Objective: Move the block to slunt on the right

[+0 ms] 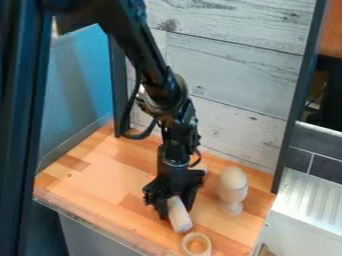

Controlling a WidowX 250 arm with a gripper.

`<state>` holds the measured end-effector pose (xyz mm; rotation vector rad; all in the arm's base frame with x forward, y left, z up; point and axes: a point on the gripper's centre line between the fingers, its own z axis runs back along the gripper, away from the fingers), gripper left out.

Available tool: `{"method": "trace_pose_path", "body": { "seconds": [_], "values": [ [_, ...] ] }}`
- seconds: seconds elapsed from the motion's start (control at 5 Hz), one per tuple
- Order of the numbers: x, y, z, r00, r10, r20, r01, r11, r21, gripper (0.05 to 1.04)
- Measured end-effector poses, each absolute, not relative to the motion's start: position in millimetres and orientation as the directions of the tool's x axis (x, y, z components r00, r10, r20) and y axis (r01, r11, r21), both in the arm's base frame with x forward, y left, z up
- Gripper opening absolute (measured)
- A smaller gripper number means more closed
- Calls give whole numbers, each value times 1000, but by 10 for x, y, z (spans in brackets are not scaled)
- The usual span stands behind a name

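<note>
A pale block (179, 216) is apparently clasped by the gripper (176, 209), jaws block-width apart. A ring (208, 245) is seen at its five o'clock.

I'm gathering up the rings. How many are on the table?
1: the ring lies near the table's front edge, by the block's lower end. Another could be hidden behind the gripper.

The robot's arm (150, 62) is glossy black, with slender segments and bulkier, rounded joints that carry pale glints; 1 thick black cable (135, 135) loops out beside it, 1 smaller cable (198, 159) curves lower down, and the black gripper (176, 209) has a broad, angular body and 2 fingers
</note>
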<state>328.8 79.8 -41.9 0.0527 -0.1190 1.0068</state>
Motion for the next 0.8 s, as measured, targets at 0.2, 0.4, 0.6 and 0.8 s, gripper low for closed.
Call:
{"method": "trace_pose_path", "body": {
  "seconds": [0.2,0.4,0.6,0.8],
  "values": [
    [3293,778,-424,519,847,116,-852,524,-13,586],
    [3311,765,-373,510,857,67,-859,512,-14,586],
    [3494,945,-113,450,891,-57,-893,450,-15,586],
    [3560,1106,-88,400,906,-136,-913,407,25,586]
  ]
}}
